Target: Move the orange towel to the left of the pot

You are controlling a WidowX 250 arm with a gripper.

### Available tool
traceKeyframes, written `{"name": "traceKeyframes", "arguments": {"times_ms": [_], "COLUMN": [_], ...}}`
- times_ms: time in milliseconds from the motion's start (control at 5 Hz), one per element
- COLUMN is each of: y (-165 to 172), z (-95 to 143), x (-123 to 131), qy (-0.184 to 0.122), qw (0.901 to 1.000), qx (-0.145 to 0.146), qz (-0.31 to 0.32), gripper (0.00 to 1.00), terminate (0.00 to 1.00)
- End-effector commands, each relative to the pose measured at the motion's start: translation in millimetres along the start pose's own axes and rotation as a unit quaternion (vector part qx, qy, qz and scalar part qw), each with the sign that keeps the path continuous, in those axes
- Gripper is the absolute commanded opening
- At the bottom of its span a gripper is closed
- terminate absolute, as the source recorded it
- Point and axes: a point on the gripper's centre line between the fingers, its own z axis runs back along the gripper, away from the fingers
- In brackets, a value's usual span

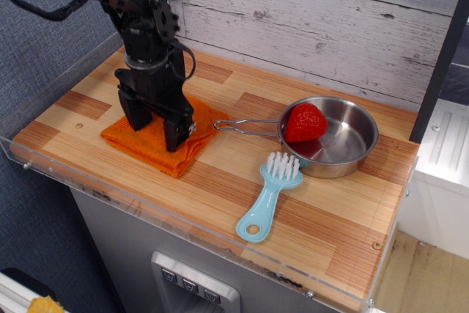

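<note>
The orange towel (141, 142) lies folded on the wooden counter, left of the pot (343, 141). Its right corner almost reaches the tip of the pot's wire handle (245, 127). My gripper (155, 128) stands upright on the middle of the towel with its black fingers (176, 134) down in the cloth. It presses on the towel, which travels with it. The part of the towel under the gripper is hidden. The pot sits at the right with a red strawberry (304, 122) inside.
A light-blue brush (268, 196) lies in front of the pot, bristles toward it. A clear plastic rim (183, 218) runs along the counter's front and left edges. A plank wall (308, 20) stands behind, and a dark post (440, 56) at the right.
</note>
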Motion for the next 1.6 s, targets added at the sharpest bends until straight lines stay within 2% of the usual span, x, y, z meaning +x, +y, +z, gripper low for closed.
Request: {"name": "traceKeyframes", "arguments": {"times_ms": [0,200,400,600,800,1000,1200,1400], "y": [-15.8,-36.1,-61.0,-75.9,-77.3,-50.9,-13.0,2.3], "z": [-27.4,-25.5,-16.1,-8.3,21.0,65.0,94.0,101.7], "x": [40.4,68.0,94.5,106.5,111.6,123.9,129.9,127.4], "qy": [-0.021,-0.047,-0.059,-0.072,-0.080,-0.107,-0.136,-0.135], "qw": [0.9957,0.9930,0.9919,0.9891,0.9914,0.9930,0.9872,0.9865], "qx": [-0.085,-0.108,-0.099,-0.102,-0.070,-0.050,-0.054,-0.045], "qz": [0.031,0.004,-0.052,-0.078,-0.076,-0.006,0.064,0.080], "gripper": [1.00,1.00,1.00,1.00,1.00,1.00,1.00,1.00], "terminate": [0.00,0.00,0.00,0.00,0.00,0.00,0.00,0.00]}}
